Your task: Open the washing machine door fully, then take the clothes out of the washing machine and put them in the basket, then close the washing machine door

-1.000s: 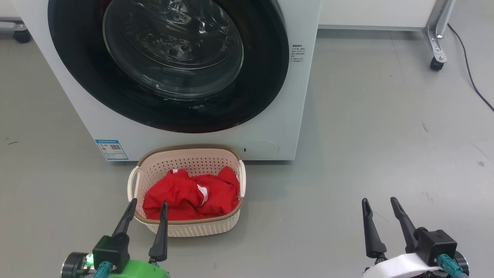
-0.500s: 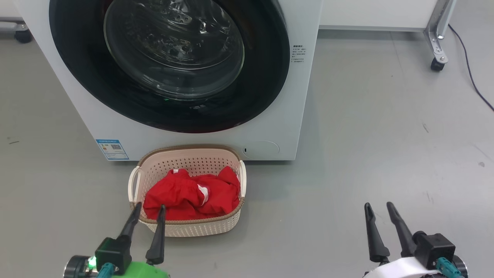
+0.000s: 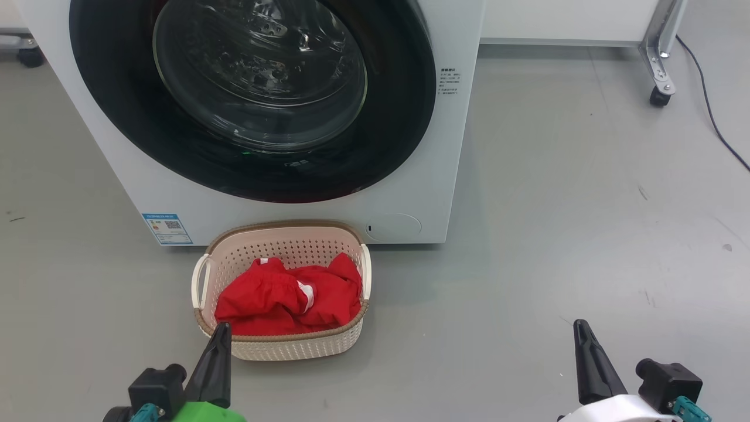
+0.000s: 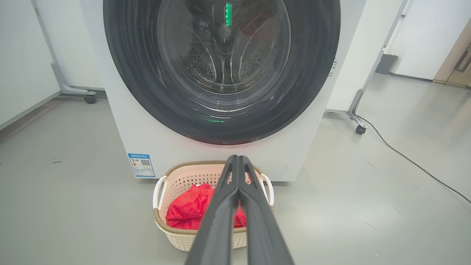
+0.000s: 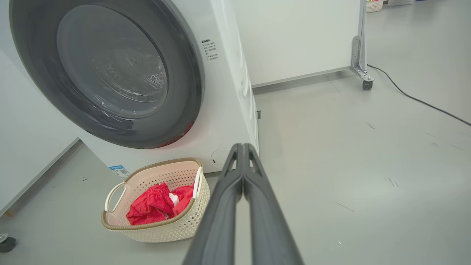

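washing machine door [image 3: 252,99] shut flush on the washing machine [image 3: 436,187], upper left; clothes [image 3: 281,299] heaped in the basket [image 3: 281,349] on the floor [image 3: 527,264] just below it, lower centre, so every step appears done. left gripper [image 3: 221,334] and right gripper [image 3: 581,331], bottom corners, hold nothing, jaws pressed together, seemingly parked because nothing remains to grasp

- 1 washer [image 3: 433,176], 1 door [image 3: 398,117]
- 1 basket [image 3: 281,347]
- 1 clothes [image 3: 275,299] heap, garment count unclear
- 1 left gripper [image 3: 221,331], 1 right gripper [image 3: 580,328]
- 2 casters [image 3: 659,97] [image 3: 26,57]
- 1 cable [image 3: 710,117]
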### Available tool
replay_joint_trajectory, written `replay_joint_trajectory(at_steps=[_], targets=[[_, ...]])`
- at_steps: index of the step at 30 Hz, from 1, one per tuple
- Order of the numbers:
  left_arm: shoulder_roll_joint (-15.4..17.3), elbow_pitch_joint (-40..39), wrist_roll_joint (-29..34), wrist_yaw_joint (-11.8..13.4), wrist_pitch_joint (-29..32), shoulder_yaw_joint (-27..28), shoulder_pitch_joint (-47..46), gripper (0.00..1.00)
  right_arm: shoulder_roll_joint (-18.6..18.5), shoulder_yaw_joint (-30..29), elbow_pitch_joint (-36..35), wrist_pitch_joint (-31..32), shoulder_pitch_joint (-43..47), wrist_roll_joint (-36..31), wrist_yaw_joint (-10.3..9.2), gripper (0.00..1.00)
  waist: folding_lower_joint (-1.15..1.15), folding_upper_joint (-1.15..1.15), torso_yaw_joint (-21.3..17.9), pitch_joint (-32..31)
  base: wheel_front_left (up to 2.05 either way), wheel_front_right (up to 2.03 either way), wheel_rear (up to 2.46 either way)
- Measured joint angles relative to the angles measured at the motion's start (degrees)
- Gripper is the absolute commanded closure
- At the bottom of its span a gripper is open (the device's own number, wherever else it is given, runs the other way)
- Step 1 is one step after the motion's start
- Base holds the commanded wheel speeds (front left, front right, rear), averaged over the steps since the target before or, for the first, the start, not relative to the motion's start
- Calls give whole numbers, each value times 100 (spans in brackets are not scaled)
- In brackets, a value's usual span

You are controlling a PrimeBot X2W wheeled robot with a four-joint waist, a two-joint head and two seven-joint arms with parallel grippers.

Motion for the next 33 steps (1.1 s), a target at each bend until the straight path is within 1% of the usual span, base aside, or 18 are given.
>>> replay_joint_trajectory(at_steps=[8, 10, 16, 20, 23, 33], targets=[[-3, -10, -800, -53, 177, 148, -6, 100, 34, -183, -4, 162, -18, 694, 26, 100, 0, 0, -30, 0, 0, 0, 0], [-3, -10, -916, -57, 204, 185, -8, 100, 41, -216, -3, 176, -19, 857, 63, 100, 0, 0, -37, 0, 0, 0, 0], [-9, -11, -1347, -103, 316, 287, -15, 100, 41, -328, 12, 303, -70, 1293, 71, 100, 0, 0, -60, -1, 0, 0, 0], [-10, -9, -1658, -118, 425, 360, -21, 100, 35, -394, 32, 374, -157, 1600, 118, 100, 0, 0, -75, -2, 0, 0, 0], [-10, -8, -1915, -159, 493, 394, -33, 100, 30, -442, 56, 423, -165, 1820, 121, 100, 0, 0, -87, -2, 0, 0, 0], [-9, 22, -2671, -260, 686, 569, -52, 100, 10, -610, 149, 626, -308, 2574, 222, 100, 0, 0, -126, -6, 0, 0, 0]])
